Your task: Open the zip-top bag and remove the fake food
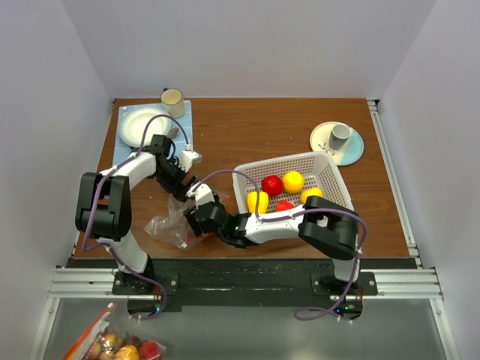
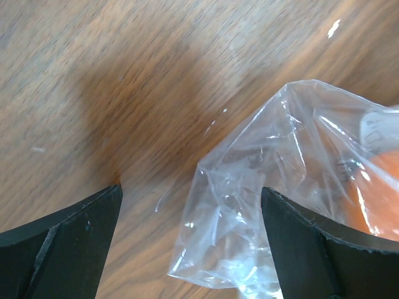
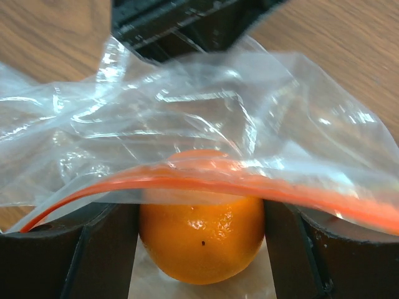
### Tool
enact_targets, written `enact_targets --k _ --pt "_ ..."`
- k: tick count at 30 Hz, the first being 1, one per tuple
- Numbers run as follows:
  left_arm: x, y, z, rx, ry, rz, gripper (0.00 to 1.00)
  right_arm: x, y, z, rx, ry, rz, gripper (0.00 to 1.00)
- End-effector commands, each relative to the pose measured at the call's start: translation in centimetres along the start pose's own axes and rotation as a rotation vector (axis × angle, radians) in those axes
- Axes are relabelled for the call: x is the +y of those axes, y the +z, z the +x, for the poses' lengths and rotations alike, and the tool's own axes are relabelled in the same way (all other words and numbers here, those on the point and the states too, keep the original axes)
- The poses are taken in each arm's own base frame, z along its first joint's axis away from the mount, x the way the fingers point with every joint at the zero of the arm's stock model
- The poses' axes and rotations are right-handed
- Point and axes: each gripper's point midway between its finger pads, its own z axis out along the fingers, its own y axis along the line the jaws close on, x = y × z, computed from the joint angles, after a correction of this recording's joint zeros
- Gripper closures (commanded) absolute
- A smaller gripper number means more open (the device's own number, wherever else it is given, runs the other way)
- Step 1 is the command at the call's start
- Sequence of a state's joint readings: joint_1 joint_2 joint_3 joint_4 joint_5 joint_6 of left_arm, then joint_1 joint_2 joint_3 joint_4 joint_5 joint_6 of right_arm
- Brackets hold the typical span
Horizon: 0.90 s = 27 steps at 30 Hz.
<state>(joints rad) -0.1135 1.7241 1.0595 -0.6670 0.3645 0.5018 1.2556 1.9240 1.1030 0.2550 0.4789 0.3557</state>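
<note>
Where the table point(image 1: 285, 127) meets its near edge, left of middle, the bag point(image 3: 206, 112) lies crumpled. The right gripper point(image 3: 201, 215) grips an orange point(image 3: 199, 249) at its mouth. Both fingers press the orange's sides, with the red zip strip point(image 3: 187, 180) draped across them (whether the orange is fully out, I cannot tell). Just beyond, the left gripper point(image 2: 190, 205) hangs over a corner of the bag, fingers spread wide, holding nothing. Farther right, a white basket point(image 1: 328, 161) holds yellow and red fruits point(image 1: 272, 184).
</note>
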Motion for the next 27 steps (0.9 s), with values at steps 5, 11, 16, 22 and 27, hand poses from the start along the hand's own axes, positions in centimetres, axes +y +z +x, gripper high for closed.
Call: enact_targets --k 5,11,16,22,27 --pt "2.8 0.2 3.4 0.097 -0.046 -0.092 0.0 -3.9 -6.8 -5.9 -0.061 0.013 0.103 1.0" --pt "3.6 -2.0 1.3 0.021 -0.101 -0.088 0.0 -10.4 -12.5 -8.4 -0.148 0.013 0.31 1.0" --pt "2.1 -7.6 -4.0 -0.144 -0.093 -0.073 0.0 -16.7 -15.2 -7.7 -0.132 0.086 0.519 1.0" --pt "0.3 -14.3 -8.1 -0.339 -0.039 -0.119 0.0 -20.3 -18.1 -7.2 -0.064 0.161 0.609 0.07" --pt "-0.2 -14.9 -7.6 -0.342 -0.038 -0.133 0.0 -20.8 -19.9 -7.7 -0.025 0.146 0.627 0.01"
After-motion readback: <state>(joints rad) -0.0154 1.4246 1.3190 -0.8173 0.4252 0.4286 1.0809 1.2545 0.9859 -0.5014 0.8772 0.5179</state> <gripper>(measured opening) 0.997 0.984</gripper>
